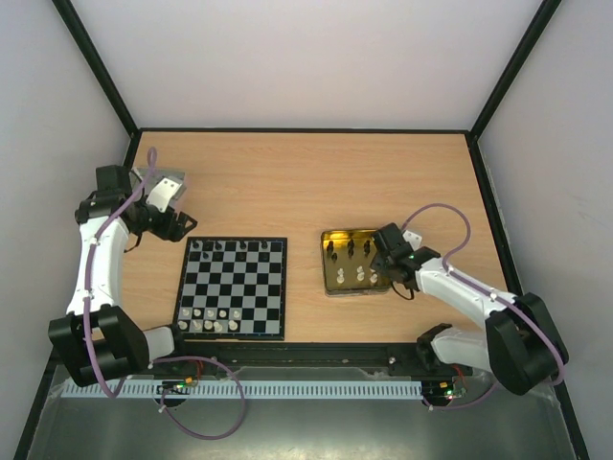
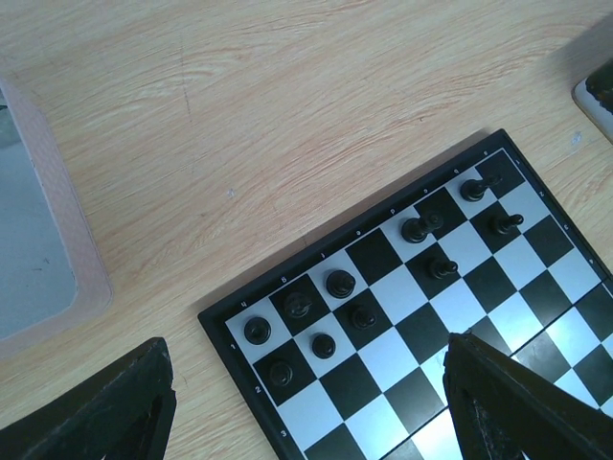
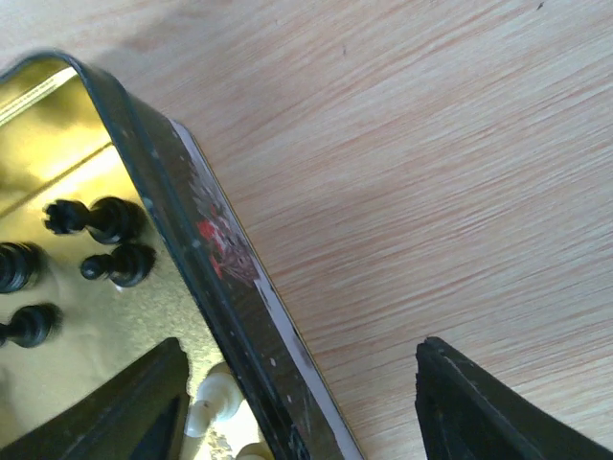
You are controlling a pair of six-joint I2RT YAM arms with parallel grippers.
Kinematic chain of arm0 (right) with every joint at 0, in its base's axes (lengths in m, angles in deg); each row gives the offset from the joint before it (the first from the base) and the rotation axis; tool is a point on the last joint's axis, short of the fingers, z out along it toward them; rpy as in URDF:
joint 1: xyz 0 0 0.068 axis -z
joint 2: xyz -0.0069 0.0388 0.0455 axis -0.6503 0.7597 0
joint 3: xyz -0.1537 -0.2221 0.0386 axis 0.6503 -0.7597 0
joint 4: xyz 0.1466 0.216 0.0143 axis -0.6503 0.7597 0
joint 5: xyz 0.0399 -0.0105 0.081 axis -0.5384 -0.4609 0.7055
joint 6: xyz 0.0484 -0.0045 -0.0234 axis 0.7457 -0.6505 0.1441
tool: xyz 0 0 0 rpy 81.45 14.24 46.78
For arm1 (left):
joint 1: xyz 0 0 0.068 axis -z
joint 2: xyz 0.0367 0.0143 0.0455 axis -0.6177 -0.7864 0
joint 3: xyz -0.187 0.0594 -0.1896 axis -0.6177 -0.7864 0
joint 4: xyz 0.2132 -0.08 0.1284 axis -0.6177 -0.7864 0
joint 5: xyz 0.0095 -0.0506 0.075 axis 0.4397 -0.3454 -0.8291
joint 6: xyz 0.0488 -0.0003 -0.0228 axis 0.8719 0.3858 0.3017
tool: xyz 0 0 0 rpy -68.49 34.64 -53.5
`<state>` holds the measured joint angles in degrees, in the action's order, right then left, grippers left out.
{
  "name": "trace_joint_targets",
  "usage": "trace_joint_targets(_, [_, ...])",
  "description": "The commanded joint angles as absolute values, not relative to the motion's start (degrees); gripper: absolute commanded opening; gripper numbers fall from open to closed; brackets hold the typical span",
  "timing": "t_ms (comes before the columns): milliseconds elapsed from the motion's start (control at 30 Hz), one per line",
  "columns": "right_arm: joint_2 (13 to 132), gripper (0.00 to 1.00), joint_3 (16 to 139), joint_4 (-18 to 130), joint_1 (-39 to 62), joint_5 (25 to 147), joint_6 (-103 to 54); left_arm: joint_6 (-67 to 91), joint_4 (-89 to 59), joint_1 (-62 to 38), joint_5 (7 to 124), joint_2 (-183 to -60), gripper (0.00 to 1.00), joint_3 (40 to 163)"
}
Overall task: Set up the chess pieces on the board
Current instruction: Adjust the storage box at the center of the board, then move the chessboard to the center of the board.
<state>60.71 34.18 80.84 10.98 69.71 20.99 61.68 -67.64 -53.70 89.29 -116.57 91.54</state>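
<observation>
Closest to us in the wrist views are the dark fingers themselves. The left fingers [image 2: 105, 412] stand wide apart, released and holding nothing, above the far left corner of the board [image 2: 498, 287]. There, black chess pieces [image 2: 340, 284] sit scattered over the two far rows. The silver-grey lid [image 2: 43, 240] lies on the counter [image 2: 287, 115] at 10 o'clock from that corner, apart from the board.

The right fingers [image 3: 479, 412] are spread too, and empty. They straddle the wall of the gold tray [image 3: 182, 220], one over its floor and one over bare counter, so the wall stands between them. In the tray, black pieces [image 3: 115, 220] lie at 12 o'clock and cream pieces [image 3: 215, 402] at 6.

From above, the board sits at 8 o'clock of the counter's middle, with white pieces [image 1: 213, 319] along its near rows, and the tray at 4.
</observation>
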Motion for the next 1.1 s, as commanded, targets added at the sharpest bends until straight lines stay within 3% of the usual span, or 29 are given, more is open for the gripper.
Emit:
trace_joint_targets(0, [57.7, 0.64, 36.3, 83.4, 11.2, 66.4, 20.7, 61.3, -68.0, -54.1, 91.2, -115.5, 0.78, 91.7])
trace_joint_targets(167, [56.0, 0.67, 39.4, 85.7, 11.2, 64.8, 19.3, 61.0, -68.7, -54.2, 91.4, -115.5, 0.77, 93.0])
trace_joint_targets(267, [54.9, 0.74, 42.0, 87.8, 11.2, 64.0, 19.0, 60.9, -68.8, -54.7, 90.4, -115.3, 0.75, 93.1])
trace_joint_targets(767, [51.4, 0.77, 50.0, 93.8, 7.8, 62.7, 13.9, 79.6, -80.4, -75.9, 82.6, -117.3, 0.37, 82.0])
trace_joint_targets(1067, [52.9, 0.75, 50.0, 91.5, 3.3, 67.3, 11.7, 80.8, -81.1, -76.8, 78.7, -115.6, 0.26, 74.6])
